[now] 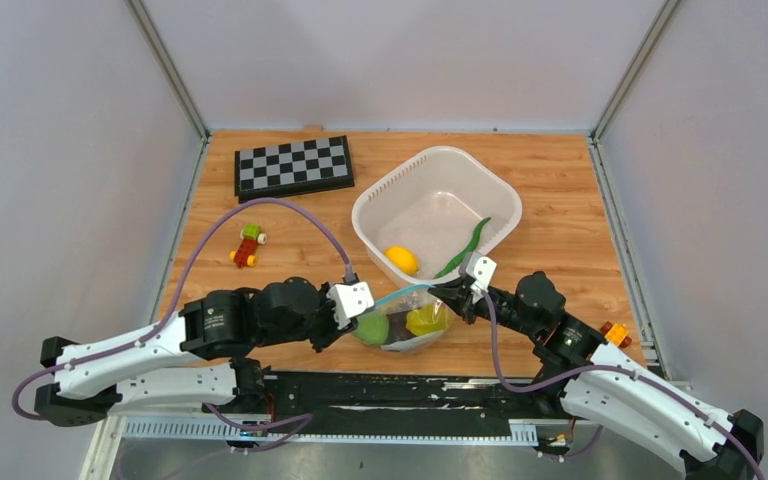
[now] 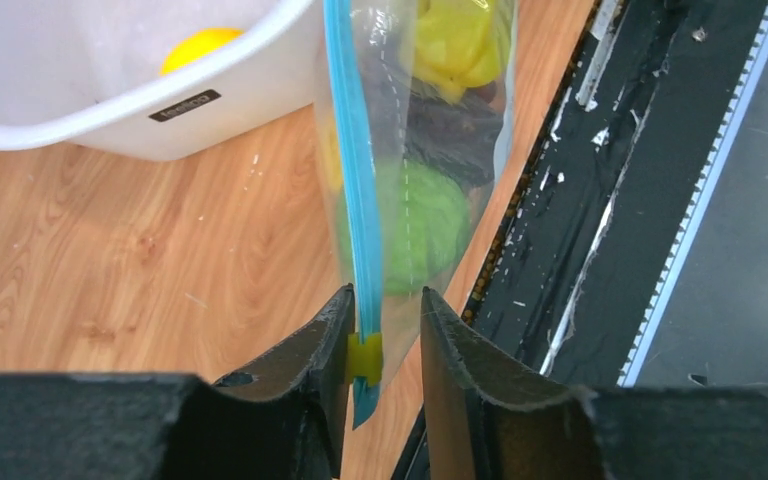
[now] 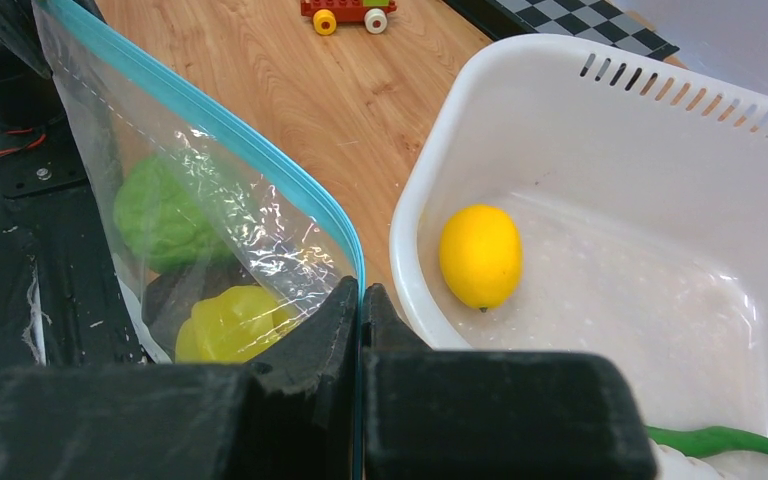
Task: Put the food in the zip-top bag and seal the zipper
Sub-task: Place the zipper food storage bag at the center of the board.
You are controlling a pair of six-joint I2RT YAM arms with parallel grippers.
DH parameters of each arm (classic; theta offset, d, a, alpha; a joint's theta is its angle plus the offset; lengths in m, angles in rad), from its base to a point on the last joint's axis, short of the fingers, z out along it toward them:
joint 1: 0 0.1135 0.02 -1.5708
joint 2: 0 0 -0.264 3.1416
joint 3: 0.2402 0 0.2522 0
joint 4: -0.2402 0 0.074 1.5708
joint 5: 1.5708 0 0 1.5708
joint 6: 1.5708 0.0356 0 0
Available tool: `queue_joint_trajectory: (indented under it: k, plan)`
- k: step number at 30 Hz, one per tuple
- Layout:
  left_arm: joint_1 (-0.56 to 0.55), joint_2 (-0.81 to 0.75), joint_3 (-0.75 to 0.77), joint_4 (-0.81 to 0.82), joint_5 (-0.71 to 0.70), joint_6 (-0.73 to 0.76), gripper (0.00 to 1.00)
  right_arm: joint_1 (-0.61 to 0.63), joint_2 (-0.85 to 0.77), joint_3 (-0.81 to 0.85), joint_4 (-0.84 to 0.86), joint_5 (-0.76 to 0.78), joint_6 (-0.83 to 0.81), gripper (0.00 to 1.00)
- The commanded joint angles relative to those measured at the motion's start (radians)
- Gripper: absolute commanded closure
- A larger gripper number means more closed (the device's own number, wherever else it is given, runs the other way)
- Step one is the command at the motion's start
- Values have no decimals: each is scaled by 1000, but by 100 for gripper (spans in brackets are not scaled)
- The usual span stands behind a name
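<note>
Top: zip-top bag (image 1: 412,325) at near edge of desk (image 1: 560,200), just beside white basket (image 1: 378,205); green, dark, yellow food inside bag; lemon (image 1: 401,260), chili (image 1: 465,250) in basket

Left wrist: left gripper (image 2: 388,300) partly open, straddling zipper (image 2: 350,150) end at yellow slider (image 2: 364,357)

Right wrist: right gripper (image 3: 362,295) clamped on zipper's other end

A wooden surface (image 1: 560,200) carries a folded black-and-white checkerboard (image 1: 294,165) at the far left; nearer, slightly left of it, lies a small wheeled toy of red, yellow and green blocks (image 1: 248,246). A white perforated basket (image 1: 431,151) stands right of centre; a black strip (image 1: 390,390) runs along the near edge.
</note>
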Motion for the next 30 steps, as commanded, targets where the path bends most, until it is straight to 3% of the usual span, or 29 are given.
queue_joint_trajectory:
  k: [1, 7, 10, 13, 16, 19, 23, 27, 30]
  plan:
    - [2, -39, 82, -1, -46, 9, 64, -4, -4, 39, 26, 29, 11, 100]
    - [3, -59, 51, 44, -42, 17, 75, -3, 0, 35, 28, 21, 4, 100]
    - [2, -48, 51, 42, -47, 20, 74, -3, 0, 38, 20, 21, 0, 100]
    - [2, -69, 51, 60, -77, 13, 39, -4, 3, 36, 40, -6, 8, 100]
    - [3, -146, 29, 132, -165, 5, 17, -3, 23, 41, 68, -79, 26, 100]
    - [3, -248, -16, 233, -318, -21, 2, -3, 72, 75, 65, -175, 42, 100]
    - [3, -323, -20, 268, -434, -56, 0, -3, 156, 140, 91, -323, 117, 100]
    - [2, -317, -16, 232, -603, -111, 0, -3, 281, 220, 211, -377, 241, 100]
    - [1, -305, -4, 207, -632, -118, 0, -1, 407, 355, 195, -398, 219, 100]
